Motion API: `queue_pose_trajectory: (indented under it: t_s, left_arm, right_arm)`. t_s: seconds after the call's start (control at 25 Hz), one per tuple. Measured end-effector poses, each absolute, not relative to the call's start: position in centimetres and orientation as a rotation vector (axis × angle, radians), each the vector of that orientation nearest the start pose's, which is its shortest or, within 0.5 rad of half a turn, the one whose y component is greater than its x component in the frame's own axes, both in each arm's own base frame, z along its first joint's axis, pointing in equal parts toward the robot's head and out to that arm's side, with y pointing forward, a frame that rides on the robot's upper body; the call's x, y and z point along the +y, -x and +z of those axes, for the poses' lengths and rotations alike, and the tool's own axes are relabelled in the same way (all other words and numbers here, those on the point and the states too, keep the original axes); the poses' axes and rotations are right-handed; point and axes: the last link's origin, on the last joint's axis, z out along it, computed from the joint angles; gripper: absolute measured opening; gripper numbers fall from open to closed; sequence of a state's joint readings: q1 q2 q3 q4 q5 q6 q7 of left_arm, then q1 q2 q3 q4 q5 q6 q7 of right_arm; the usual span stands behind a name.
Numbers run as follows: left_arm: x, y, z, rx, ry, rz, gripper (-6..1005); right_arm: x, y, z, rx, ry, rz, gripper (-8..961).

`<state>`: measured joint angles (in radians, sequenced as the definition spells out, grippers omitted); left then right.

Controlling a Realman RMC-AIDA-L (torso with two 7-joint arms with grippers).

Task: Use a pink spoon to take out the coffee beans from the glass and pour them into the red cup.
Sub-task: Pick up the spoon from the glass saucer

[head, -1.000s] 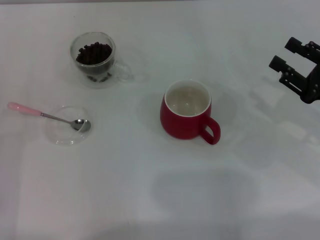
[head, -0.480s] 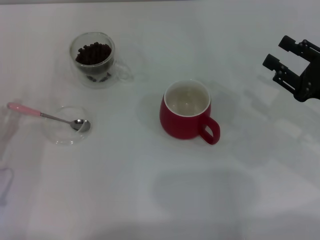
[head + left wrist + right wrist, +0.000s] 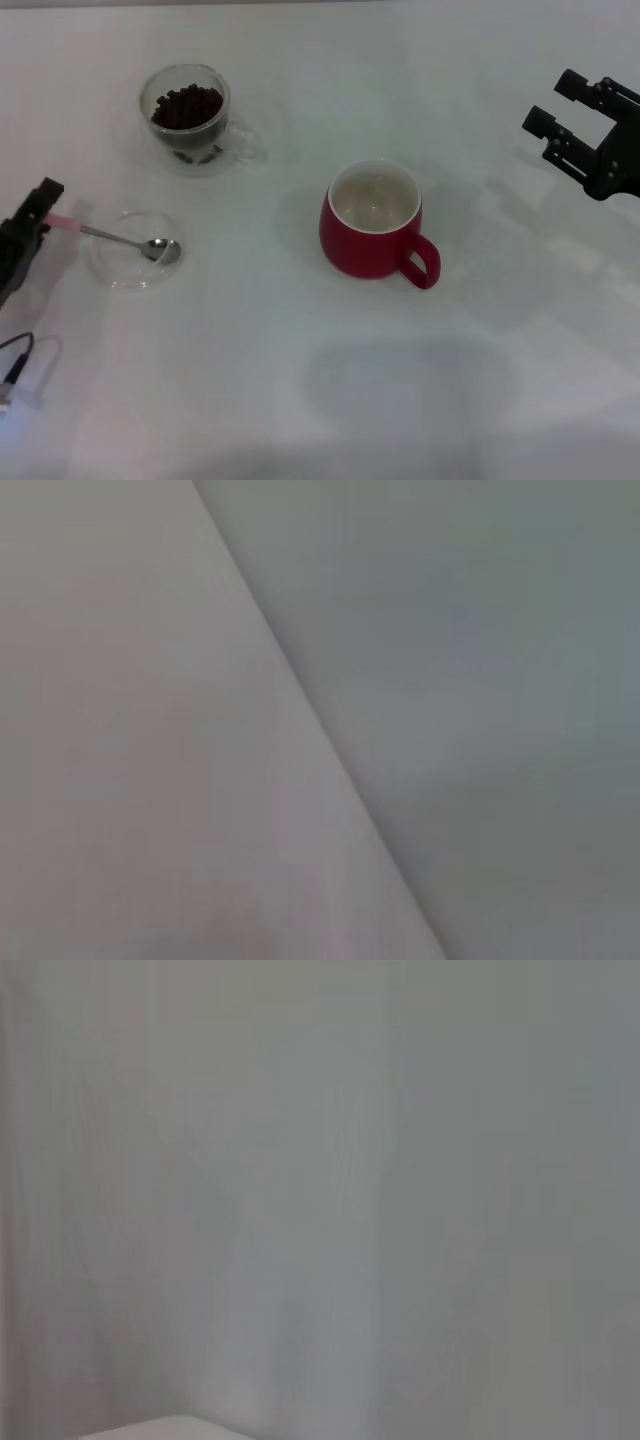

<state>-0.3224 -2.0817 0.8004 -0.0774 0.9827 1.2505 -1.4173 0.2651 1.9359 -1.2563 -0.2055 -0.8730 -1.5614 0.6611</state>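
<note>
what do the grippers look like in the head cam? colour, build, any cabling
Both are black. The right gripper is a blocky, angular frame with two squared finger tips at its end. The left gripper shows only partly at the picture's edge: a dark, narrow body ending in a squared tip. Below it a thin dark cable loops over the white table. No markings are readable.

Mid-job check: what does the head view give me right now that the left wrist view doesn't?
Only the head view shows the work: the left tool at the pink spoon handle end, the spoon's bowl resting in a clear saucer, the glass holding coffee beans, the red cup with nothing visible inside it, and the right tool open at the table's right side. Only the left wrist view shows a featureless grey surface split by a diagonal edge, nothing nameable. Shared: no recognisable object appears in both.
</note>
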Motion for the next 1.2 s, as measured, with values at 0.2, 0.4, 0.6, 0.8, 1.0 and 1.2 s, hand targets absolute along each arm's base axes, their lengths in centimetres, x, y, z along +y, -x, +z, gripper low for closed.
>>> queue_pose_trajectory:
  t_s: [0.2,0.4,0.6,0.8,1.0,1.2]
  left_arm:
    - [25.05,36.67,-5.61,-1.744,1.379,-1.241,619]
    - [24.86,36.53,-5.84,-1.731,1.386,-1.238,619]
    - [24.73,36.24,-5.46,-1.691,1.397,-1.273,619]
    - [24.81,36.27,-5.19,-1.682,1.387,-1.285,618]
    - [24.81,36.33,-5.22,-1.689,1.381,-1.284,581]
    - [24.9,36.2,-5.35,-1.692,1.383,-1.286,535]
  right_arm:
    - [26.07,-33.62,2.21,0.41,2.158,0.956,589]
    - [26.09,-33.8,2.13,0.421,2.157,0.943,589]
    - [26.27,-34.04,2.06,0.432,2.155,0.92,589]
    - [26.37,-34.04,2.04,0.432,2.155,0.916,589]
    - [26.41,-34.03,2.09,0.431,2.153,0.916,589]
    - [26.44,-34.01,2.11,0.428,2.152,0.916,589]
